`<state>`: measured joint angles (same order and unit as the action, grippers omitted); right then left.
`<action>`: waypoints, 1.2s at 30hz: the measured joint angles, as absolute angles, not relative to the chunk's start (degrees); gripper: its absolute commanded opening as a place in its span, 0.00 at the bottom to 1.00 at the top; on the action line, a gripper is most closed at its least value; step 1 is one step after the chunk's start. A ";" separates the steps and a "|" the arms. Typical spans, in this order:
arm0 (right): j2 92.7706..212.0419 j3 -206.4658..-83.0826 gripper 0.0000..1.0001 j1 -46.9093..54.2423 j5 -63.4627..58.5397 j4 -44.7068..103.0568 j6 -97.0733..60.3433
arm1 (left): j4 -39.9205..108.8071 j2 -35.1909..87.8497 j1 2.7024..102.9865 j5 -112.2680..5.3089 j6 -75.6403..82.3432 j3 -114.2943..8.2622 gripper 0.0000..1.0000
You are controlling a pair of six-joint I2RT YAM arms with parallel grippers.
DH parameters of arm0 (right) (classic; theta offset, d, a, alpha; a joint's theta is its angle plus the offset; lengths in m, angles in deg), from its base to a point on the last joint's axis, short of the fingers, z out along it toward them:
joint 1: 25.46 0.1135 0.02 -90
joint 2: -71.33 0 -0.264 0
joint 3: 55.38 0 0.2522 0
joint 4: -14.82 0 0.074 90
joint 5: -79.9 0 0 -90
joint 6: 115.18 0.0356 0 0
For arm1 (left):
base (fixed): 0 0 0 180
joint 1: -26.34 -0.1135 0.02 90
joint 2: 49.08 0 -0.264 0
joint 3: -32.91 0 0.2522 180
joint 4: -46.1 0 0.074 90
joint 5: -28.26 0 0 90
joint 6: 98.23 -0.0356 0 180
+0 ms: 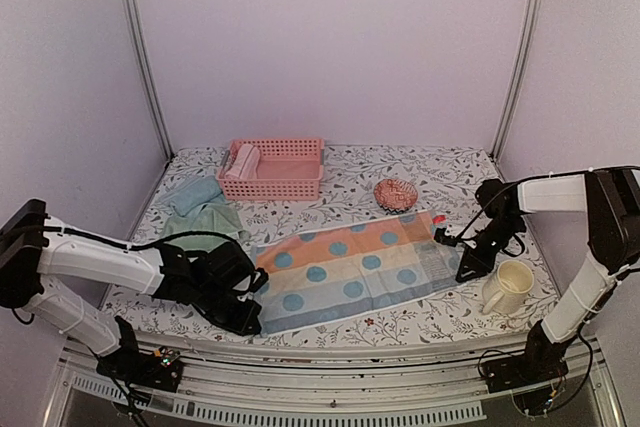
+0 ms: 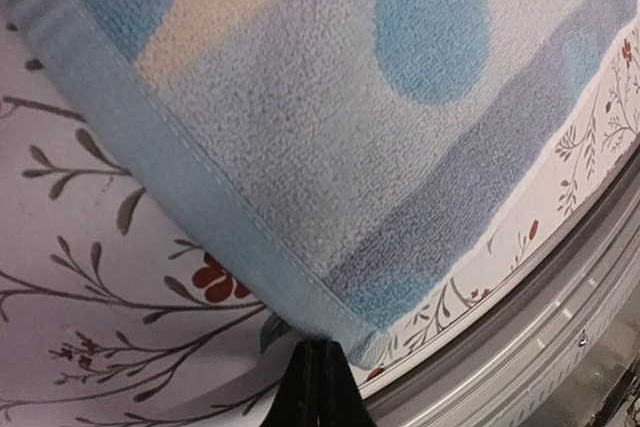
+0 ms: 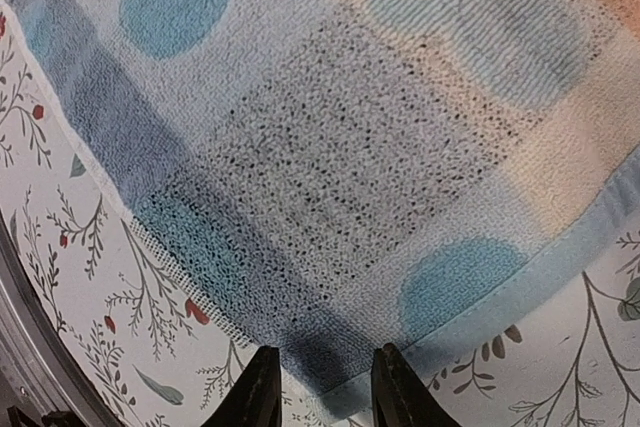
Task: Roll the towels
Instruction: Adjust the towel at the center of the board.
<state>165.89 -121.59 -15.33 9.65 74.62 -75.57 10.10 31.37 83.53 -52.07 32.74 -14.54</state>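
L tool pinched shut on spotted towel corner, lower left; R tool part-open astride opposite corner.

No legible writing, labels, brand marks or numbers appear on the spotted towel, pink basket, cream mug or floral-print surface; only patterns show.

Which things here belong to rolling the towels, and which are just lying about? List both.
Job: spotted towel, light blue towel, green towel, pink towel in the basket.
Lying about: pink basket, cream mug, round orange thing.
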 measured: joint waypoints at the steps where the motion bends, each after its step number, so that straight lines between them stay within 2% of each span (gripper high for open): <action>1: 165.89 -121.19 0.31 -15.11 9.40 74.84 -76.20 | 9.77 30.67 84.04 -51.94 33.44 -14.01 0.00; 15: 164.03 -118.61 0.21 -13.06 3.72 77.11 -81.45 | 4.64 28.22 86.72 -51.94 35.98 -13.86 0.00; 20: 163.44 -118.35 0.25 -12.97 2.21 80.78 -82.78 | -2.71 24.48 86.81 -53.69 35.32 -15.22 0.00; 23: 163.16 -119.25 0.31 -12.99 1.80 83.69 -83.61 | -4.87 22.21 86.13 -55.94 34.78 -18.15 0.10; 25: 162.79 -121.24 0.33 -13.17 1.93 86.31 -84.18 | -5.31 21.36 84.89 -57.77 34.12 -20.11 0.19; 28: 162.92 -127.25 0.34 -14.26 4.42 89.24 -84.77 | -4.74 21.01 80.60 -60.46 33.00 -21.58 0.26; 36: 172.23 -148.38 0.36 -20.33 12.71 86.21 -77.65 | 7.30 21.79 65.35 -62.12 28.96 -21.64 0.28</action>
<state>172.23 -148.38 -20.33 12.71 86.21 -77.65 7.30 21.79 65.35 -62.12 28.96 -21.64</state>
